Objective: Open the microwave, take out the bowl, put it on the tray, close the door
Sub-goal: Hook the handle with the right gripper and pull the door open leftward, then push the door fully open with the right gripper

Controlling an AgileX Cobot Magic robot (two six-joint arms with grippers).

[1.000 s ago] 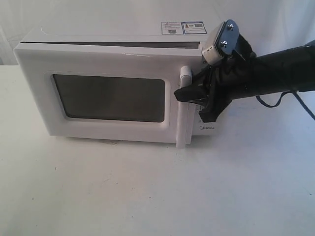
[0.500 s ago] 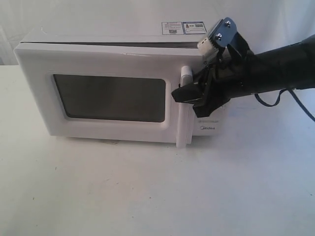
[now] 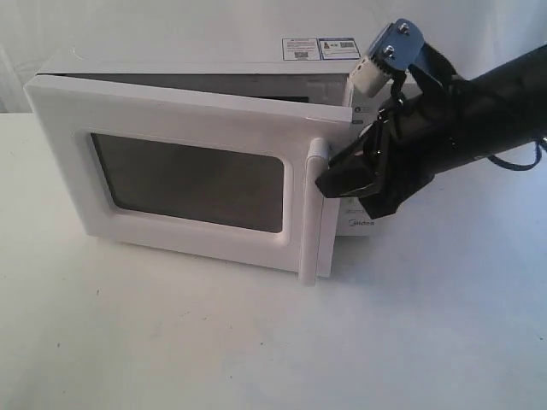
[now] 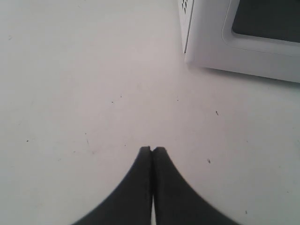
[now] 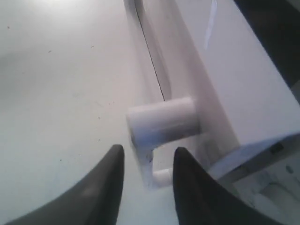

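Observation:
The white microwave [image 3: 197,64] stands on the table with its door [image 3: 188,179] swung partly out on the handle side, leaving a dark gap along the top. My right gripper [image 3: 332,181] is at the vertical handle [image 3: 313,213]. In the right wrist view the handle [image 5: 161,119] lies ahead of the spread fingers of my right gripper [image 5: 149,149]. My left gripper [image 4: 152,149] is shut and empty over the table, near the microwave's lower corner [image 4: 206,42]. The bowl is hidden, and no tray is in view.
The white table [image 3: 256,342] stretches in front of the microwave. A white backdrop [image 3: 171,21] hangs behind it. The right arm's black sleeve [image 3: 479,111] and a cable reach in from the right edge.
The door has swung further out on the handle side. My right gripper moved with the handle toward the front, and its fingers have spread wider.

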